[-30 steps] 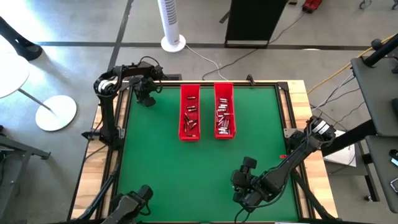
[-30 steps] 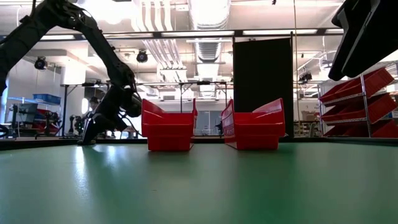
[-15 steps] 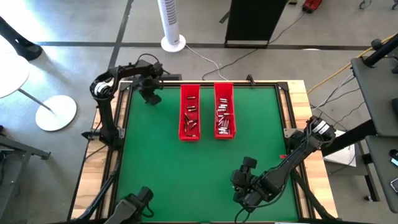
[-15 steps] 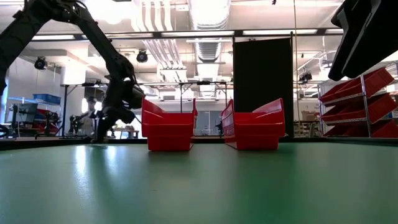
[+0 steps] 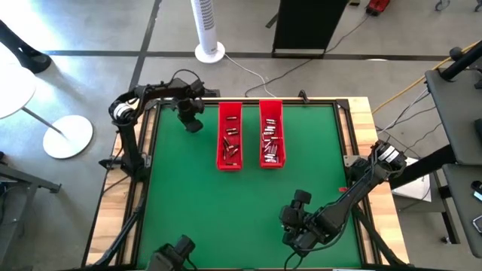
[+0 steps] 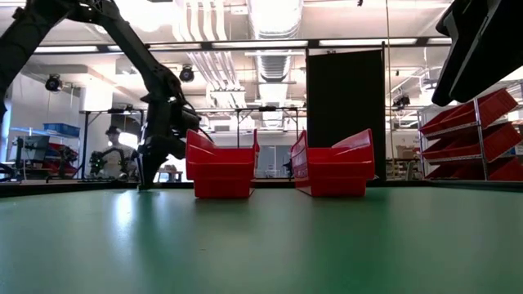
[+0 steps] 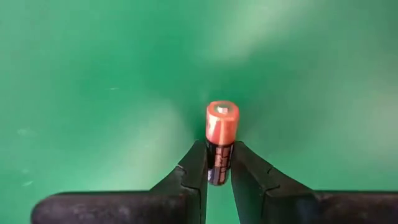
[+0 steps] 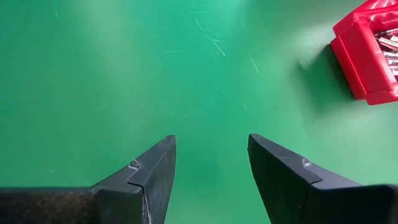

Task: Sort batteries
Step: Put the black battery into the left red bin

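My left gripper [image 5: 193, 120] hangs at the far left of the green mat, just left of the left red tray [image 5: 230, 136], shut on a battery [image 7: 220, 138] with a copper-orange top and black body. In the low view the left gripper [image 6: 147, 175] points down, its tip just over the mat. Both the left tray and the right red tray [image 5: 272, 134] hold several small batteries. My right gripper [image 5: 295, 229] stays open above the near right part of the mat, nothing between its fingers [image 8: 155, 168]. My left gripper pinches the battery's black lower body [image 7: 217, 167] between its two fingertips. The fingers come from above, pointing down. The battery runs across the fingers, its orange end [image 7: 222, 118] toward the wrist camera and clear of the mat.
The two red trays stand side by side at the far middle of the mat [image 5: 241, 203]. A corner of the right tray [image 8: 367, 56] shows in the right wrist view. The mat's wooden border [image 5: 361, 120] frames the work area.
My left gripper has moved toward the table's right edge, closer to the left red tray, rising slightly and tipping from a slant until it points straight down, the battery still between its fingers.
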Robot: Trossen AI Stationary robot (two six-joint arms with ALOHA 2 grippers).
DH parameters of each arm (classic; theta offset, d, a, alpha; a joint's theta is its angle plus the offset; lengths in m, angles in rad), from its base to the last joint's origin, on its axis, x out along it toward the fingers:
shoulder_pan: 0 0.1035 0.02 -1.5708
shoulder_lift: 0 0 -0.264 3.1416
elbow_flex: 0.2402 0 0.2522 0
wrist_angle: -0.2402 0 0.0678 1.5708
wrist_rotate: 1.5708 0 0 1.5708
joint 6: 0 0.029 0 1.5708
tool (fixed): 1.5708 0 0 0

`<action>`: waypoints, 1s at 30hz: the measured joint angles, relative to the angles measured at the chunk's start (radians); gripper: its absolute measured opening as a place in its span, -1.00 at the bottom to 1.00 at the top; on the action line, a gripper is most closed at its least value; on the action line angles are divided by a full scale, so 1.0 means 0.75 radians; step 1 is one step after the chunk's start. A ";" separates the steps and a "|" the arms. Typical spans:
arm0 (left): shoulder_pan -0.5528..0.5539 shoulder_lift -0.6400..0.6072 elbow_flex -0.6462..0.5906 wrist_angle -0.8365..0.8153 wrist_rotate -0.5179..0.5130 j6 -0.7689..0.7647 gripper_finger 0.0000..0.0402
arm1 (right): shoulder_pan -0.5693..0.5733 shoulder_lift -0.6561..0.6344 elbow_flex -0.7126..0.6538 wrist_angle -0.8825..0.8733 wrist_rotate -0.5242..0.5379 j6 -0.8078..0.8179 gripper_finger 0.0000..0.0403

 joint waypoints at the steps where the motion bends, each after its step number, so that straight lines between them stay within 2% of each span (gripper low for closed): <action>1: -0.014 -0.004 -0.017 0.015 0.002 0.003 -0.84 | 0.000 0.000 0.000 0.000 0.000 -0.001 -0.04; 5: -0.050 -0.014 -0.066 0.077 0.009 0.016 -0.83 | 0.000 0.000 0.000 0.000 0.000 0.000 -0.04; 10: -0.060 -0.057 -0.131 0.170 0.016 0.027 -0.72 | -0.002 0.000 0.000 0.000 -0.001 0.001 -0.04; 20: -0.061 -0.263 -0.380 0.460 0.037 0.111 -0.52 | -0.012 0.000 0.000 0.001 0.000 -0.004 -0.04; 26: -0.062 -0.396 -0.550 0.651 0.036 0.114 -0.48 | -0.027 0.000 0.000 0.001 0.000 -0.025 -0.04; 30: -0.064 -0.443 -0.591 0.696 0.047 0.066 -0.48 | -0.035 0.000 0.000 0.001 0.000 -0.036 -0.04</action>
